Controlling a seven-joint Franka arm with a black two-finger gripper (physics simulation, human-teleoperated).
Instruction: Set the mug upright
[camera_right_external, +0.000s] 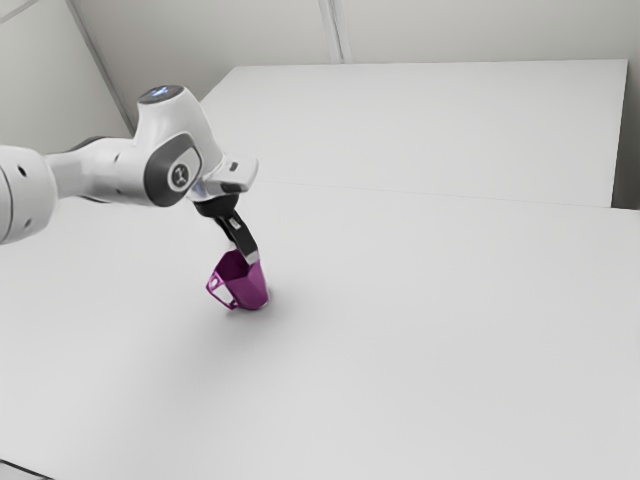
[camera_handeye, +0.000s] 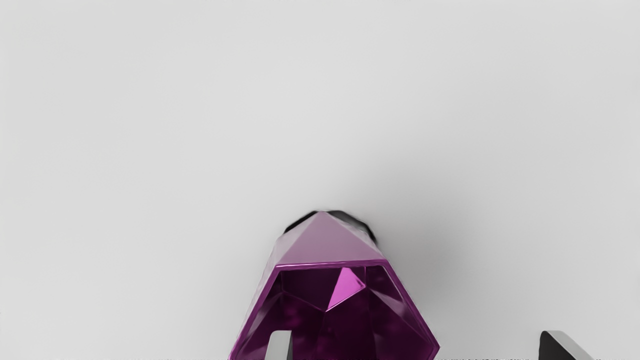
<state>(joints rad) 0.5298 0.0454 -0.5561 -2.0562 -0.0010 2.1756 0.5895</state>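
Mug (camera_right_external: 250, 288) sits tilted on the white table (camera_right_external: 420, 330), its open mouth turned up toward the arm (camera_right_external: 120, 170) and its handle (camera_right_external: 211, 284) on the exterior view's left side. Right at the rim is the gripper (camera_right_external: 250, 256), its fingers (camera_handeye: 280, 346) spread wide apart and clamped on nothing, one across the mug's mouth and the other out past the rim, over the table. Whether the finger at the mouth actually touches the mug is, as far as I can see, hard to tell from these angles.
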